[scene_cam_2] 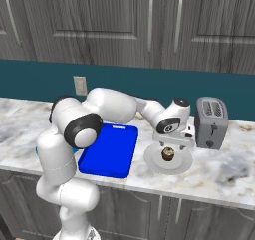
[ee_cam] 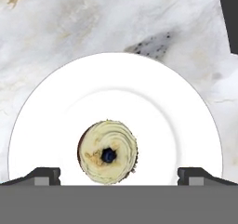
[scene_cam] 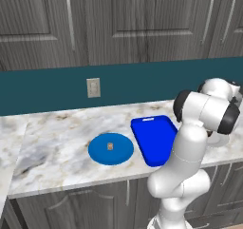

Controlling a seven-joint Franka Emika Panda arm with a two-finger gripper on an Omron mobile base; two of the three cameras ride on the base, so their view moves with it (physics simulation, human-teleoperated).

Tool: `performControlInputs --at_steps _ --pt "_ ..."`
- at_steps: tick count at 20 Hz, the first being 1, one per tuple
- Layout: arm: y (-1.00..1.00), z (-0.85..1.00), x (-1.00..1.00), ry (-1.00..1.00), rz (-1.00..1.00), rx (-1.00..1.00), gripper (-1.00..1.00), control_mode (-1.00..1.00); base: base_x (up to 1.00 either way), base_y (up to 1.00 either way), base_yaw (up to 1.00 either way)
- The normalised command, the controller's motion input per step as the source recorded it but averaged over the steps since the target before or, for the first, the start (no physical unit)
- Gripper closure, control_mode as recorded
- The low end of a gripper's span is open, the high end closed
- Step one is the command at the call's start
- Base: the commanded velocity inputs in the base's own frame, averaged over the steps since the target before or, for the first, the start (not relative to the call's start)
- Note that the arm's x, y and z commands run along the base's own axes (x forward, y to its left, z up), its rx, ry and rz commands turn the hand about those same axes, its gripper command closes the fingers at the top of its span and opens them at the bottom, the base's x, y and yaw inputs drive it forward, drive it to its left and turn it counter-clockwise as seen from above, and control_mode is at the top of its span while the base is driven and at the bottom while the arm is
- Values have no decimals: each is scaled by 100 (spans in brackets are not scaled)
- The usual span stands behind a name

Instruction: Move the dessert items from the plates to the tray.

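Observation:
A small tan lump [scene_cam: 110, 146] sits in the middle of the round blue plate [scene_cam: 118, 154] on the marble counter. To its right lies the blue rectangular tray [scene_cam: 154, 138] [scene_cam_2: 109, 149], with nothing on it. Right of the tray a white round plate [scene_cam_2: 152, 163] [ee_cam: 116, 88] carries a cupcake [scene_cam_2: 168, 155] [ee_cam: 108, 152] with a cream swirl and a dark centre. My gripper [scene_cam_2: 171, 145] [ee_cam: 118, 174] hangs straight above the cupcake, open, its fingertips [ee_cam: 44, 174] far apart on either side of it and not touching it.
A grey toaster [scene_cam_2: 211, 122] stands just right of the white plate, close to my hand. A wall outlet [scene_cam: 93, 87] is on the teal backsplash. The counter's front edge runs just before the plates and tray.

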Motion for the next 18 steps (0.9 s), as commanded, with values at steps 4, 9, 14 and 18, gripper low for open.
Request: performControlInputs --at_steps 4,9,14,18 --pt "11 -10 -1 0 0 0 -100 -100 0 0 0" --pt "15 -18 0 0 0 0 -100 -100 0 0 0" --pt "2 -24 0 0 0 0 -100 -100 0 0 0" --pt "0 -27 0 0 0 0 -100 -100 0 0 0"
